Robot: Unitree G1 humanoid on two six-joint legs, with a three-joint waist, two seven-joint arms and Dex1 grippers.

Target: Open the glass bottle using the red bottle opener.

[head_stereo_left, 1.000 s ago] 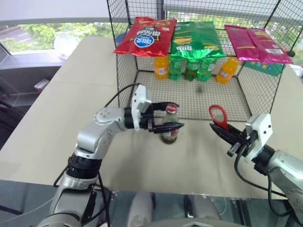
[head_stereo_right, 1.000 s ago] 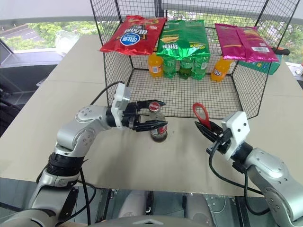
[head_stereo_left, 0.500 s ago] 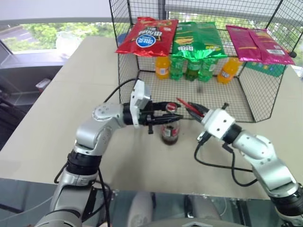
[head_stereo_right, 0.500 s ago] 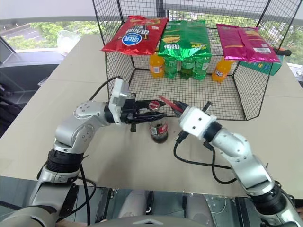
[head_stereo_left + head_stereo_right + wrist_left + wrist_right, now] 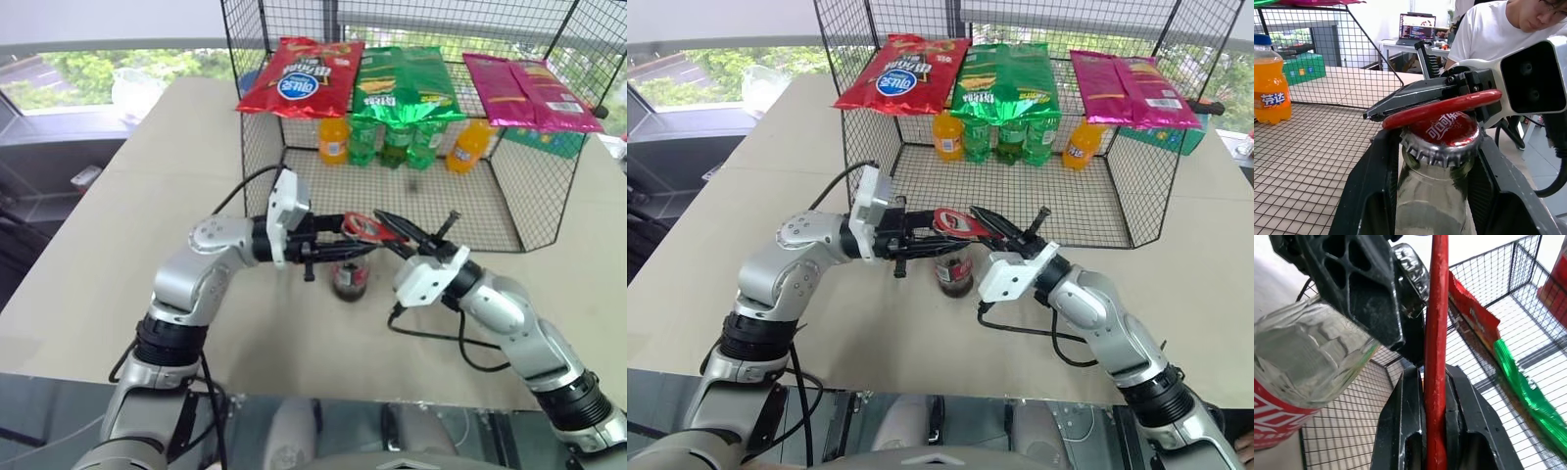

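The left claw (image 5: 338, 252) is clamped on the neck of the glass bottle (image 5: 350, 276), one black finger on each side just under the crown cap (image 5: 1441, 137), and it points level across the desk (image 5: 118, 225). The bottle stands upright on the desk, just in front of the open side of the wire cage (image 5: 411, 196). The right claw (image 5: 387, 228) is pressed together on the handle of the red bottle opener (image 5: 364, 227), which lies flat across the top of the cap, its ring head resting on the crown rather than hooked under the rim, as far as the left wrist view shows.

The risks, as I judge them: if the ring lip is not seated under the crimped edge, a levering motion would let the opener skid off the cap. The thin handle sits edge-on between the right claw's fingers, so a twist could let it rotate or slide out. If the left grip on the smooth glass neck gives way, the prying force could tip the bottle and spill the dark drink.

Counted: one glass bottle, one opener, two claws. On the cage top lie three snack bags, red (image 5: 302, 76), green (image 5: 404, 86) and pink (image 5: 529, 90). Inside the cage stand two orange soda bottles (image 5: 334, 139) and about three green ones (image 5: 397, 142). A person in a white shirt (image 5: 1488, 34) sits beyond, in the left wrist view.
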